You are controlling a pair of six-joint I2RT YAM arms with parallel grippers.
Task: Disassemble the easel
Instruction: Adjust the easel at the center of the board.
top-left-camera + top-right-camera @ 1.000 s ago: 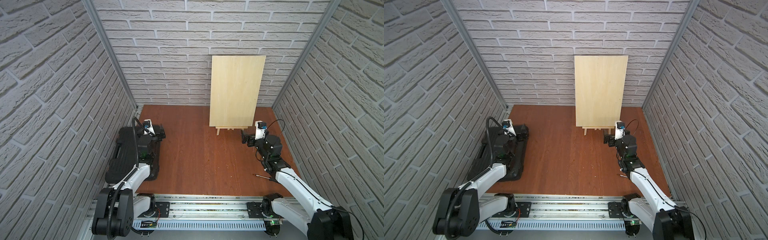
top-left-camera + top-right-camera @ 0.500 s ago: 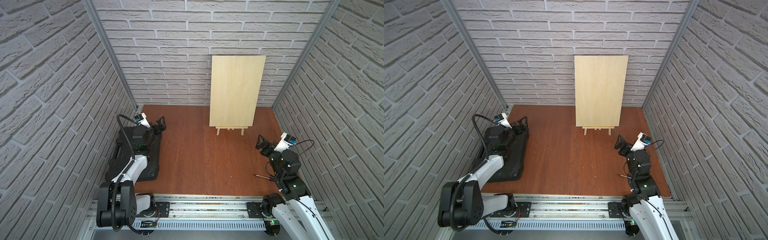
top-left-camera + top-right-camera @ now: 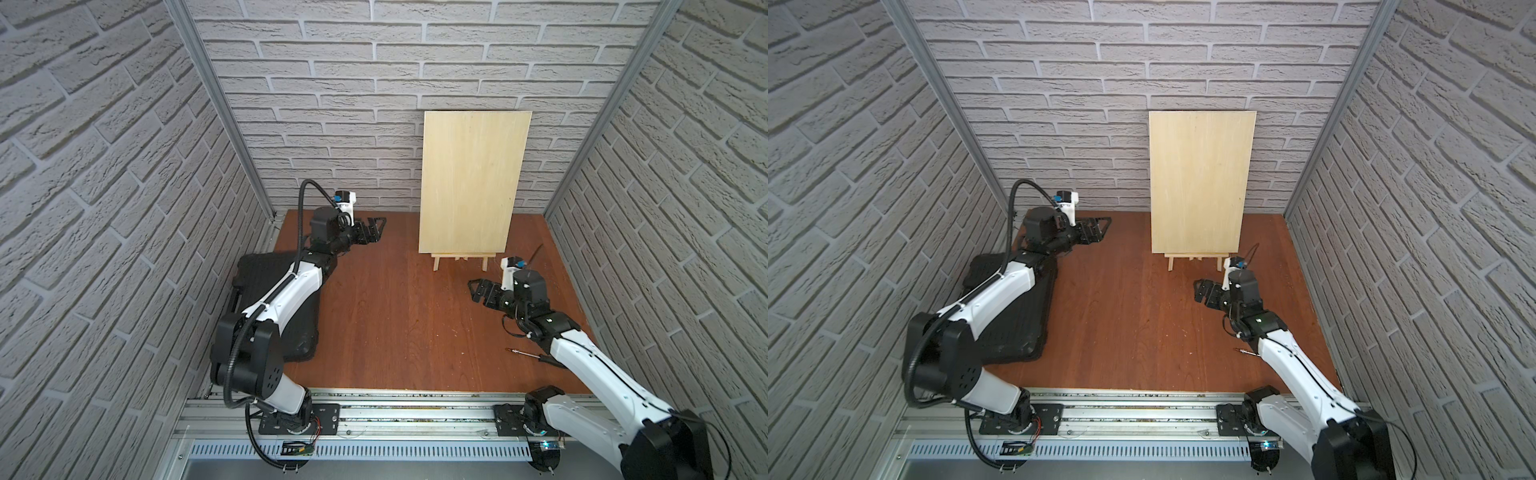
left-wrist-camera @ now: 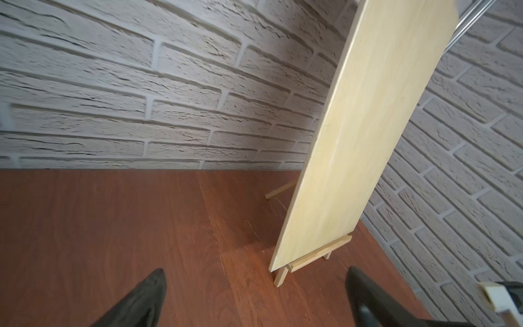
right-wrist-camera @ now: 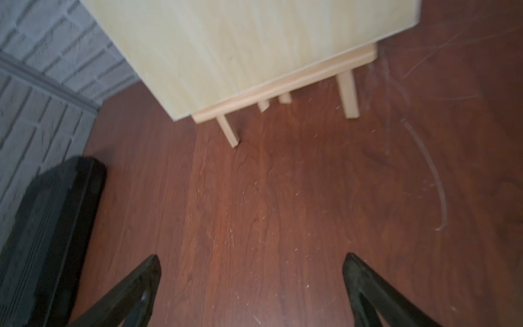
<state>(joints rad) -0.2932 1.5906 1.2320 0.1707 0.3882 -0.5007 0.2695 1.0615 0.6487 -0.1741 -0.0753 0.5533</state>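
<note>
Easel (image 3: 463, 255) carries the board (image 3: 473, 183) (upright); left gripper (image 3: 379, 229), right gripper (image 3: 472, 291) both wide, empty.

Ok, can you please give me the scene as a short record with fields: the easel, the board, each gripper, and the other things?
easel: standing near the back wall, assembled; only ledge and feet show
board: large pale plywood, resting on the easel's ledge
left gripper: open, empty, apart from the board
right gripper: open, empty, before the easel, not touching it
other: black case on the left of the table; screwdriver beside the right arm
</note>
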